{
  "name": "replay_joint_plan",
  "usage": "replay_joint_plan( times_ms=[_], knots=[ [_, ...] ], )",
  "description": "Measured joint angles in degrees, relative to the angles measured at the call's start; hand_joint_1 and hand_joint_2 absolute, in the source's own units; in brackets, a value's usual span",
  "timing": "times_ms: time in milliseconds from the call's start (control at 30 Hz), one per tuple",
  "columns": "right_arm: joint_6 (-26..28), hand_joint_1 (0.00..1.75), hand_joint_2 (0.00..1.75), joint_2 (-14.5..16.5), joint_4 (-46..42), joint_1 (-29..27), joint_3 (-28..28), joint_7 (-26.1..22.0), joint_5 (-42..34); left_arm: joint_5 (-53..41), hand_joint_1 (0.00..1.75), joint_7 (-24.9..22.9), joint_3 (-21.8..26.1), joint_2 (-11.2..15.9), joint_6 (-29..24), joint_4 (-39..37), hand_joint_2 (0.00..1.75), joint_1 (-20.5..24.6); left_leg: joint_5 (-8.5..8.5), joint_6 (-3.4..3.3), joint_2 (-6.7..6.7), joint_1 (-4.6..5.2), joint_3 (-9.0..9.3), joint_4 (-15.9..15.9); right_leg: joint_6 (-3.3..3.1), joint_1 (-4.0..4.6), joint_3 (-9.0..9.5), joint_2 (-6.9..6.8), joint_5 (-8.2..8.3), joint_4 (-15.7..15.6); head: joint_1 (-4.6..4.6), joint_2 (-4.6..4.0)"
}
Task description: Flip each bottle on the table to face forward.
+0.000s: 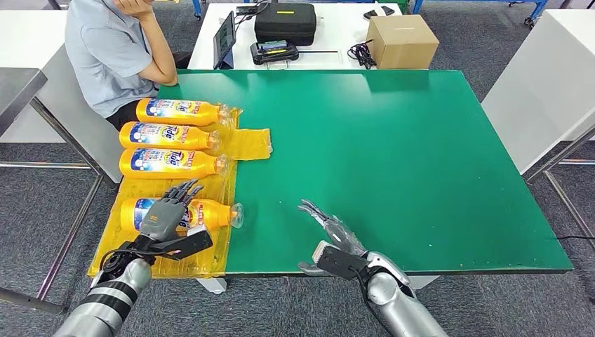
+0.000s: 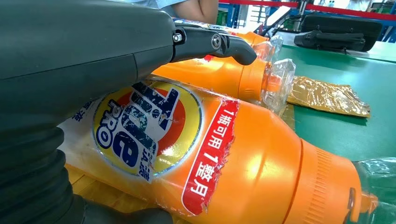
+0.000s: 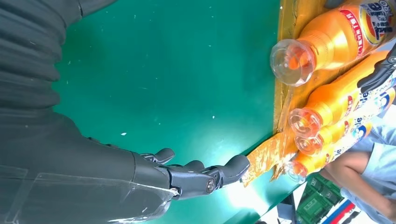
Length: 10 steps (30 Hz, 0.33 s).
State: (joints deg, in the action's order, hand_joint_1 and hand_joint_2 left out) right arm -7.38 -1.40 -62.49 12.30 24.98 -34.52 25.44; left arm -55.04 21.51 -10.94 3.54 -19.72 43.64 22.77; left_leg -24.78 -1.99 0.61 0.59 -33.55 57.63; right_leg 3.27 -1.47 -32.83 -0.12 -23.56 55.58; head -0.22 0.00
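Several orange Tide bottles lie on their sides in a row on a yellow mat (image 1: 210, 254) at the left end of the green table (image 1: 393, 161), caps pointing toward the table's middle. My left hand (image 1: 165, 214) lies over the nearest bottle (image 1: 212, 213), fingers stretched out straight across its label and not wrapped around it. Close up, this bottle (image 2: 243, 158) shows its Tide logo, with the fingers (image 2: 210, 43) above it. My right hand (image 1: 330, 230) hovers open and empty low over bare green table near the front edge, to the right of the nearest bottle's clear cap (image 3: 286, 62).
A loose piece of yellow film (image 1: 252, 144) lies beside the row. A seated person (image 1: 116, 53) is at the table's far left corner. Behind the table stand a black case (image 1: 284, 22), a tablet (image 1: 224, 38) and a cardboard box (image 1: 401, 41).
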Motion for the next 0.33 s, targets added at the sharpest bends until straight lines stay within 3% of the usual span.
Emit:
replay_joint_plan(
  times_ms=[333],
  knots=[
    [0.00, 0.00, 1.75, 0.04, 0.64, 0.64, 0.00, -0.16, 0.01, 1.98, 0.00, 0.63, -0.54, 0.00, 2.76, -1.86, 1.75, 1.61, 0.00, 0.00, 0.01, 0.00, 0.04, 0.00, 0.00, 0.00, 0.05, 0.00, 0.00, 0.00, 0.01, 0.00]
  ],
)
